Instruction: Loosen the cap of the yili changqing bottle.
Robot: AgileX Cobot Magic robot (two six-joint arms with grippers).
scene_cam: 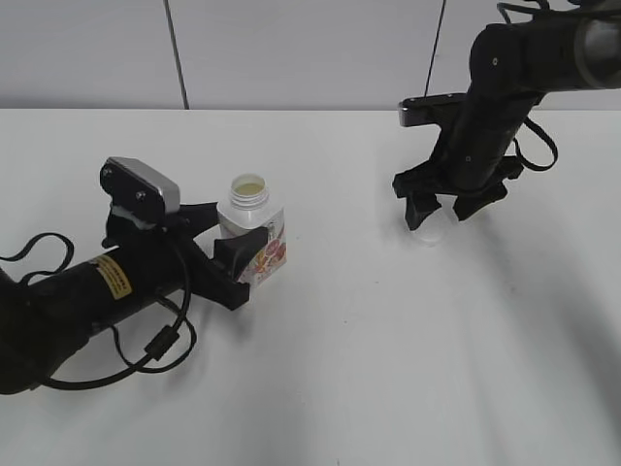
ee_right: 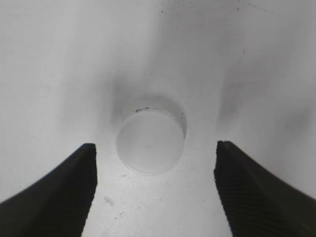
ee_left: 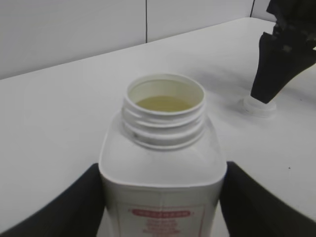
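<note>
Already the cap (ee_right: 150, 142) is off the bottle (scene_cam: 254, 233) and lies flat on the desk (scene_cam: 349, 369), well to the right. The right gripper (scene_cam: 444, 206) hangs directly over it with its jaws spread wide, a clear gap on each side of the cap, touching nothing. The left gripper (scene_cam: 225, 254) is clamped on the bottle's upper body, one finger on each flat side, holding it upright on the desk at the left.

The neck stands bare, its threads exposed, and a pale yellowish liquid shows just below the rim. So the loosening looks finished, and more.

On handling, as a judgement: the bottle is thin white plastic and seems nearly full, so probably fairly weighty, and its walls would likely give under a hard squeeze. Open as it is, a tilt or a crushing grip could spill the liquid. The squarish body suits the hold it has now, just below the shoulder and across two flat faces, where it cannot turn between the fingers.

The cap is small, stiff and very light, with smooth plastic that may skid on the desk if nudged. Its side wall is the place to pinch it, jaws square across its width.
</note>
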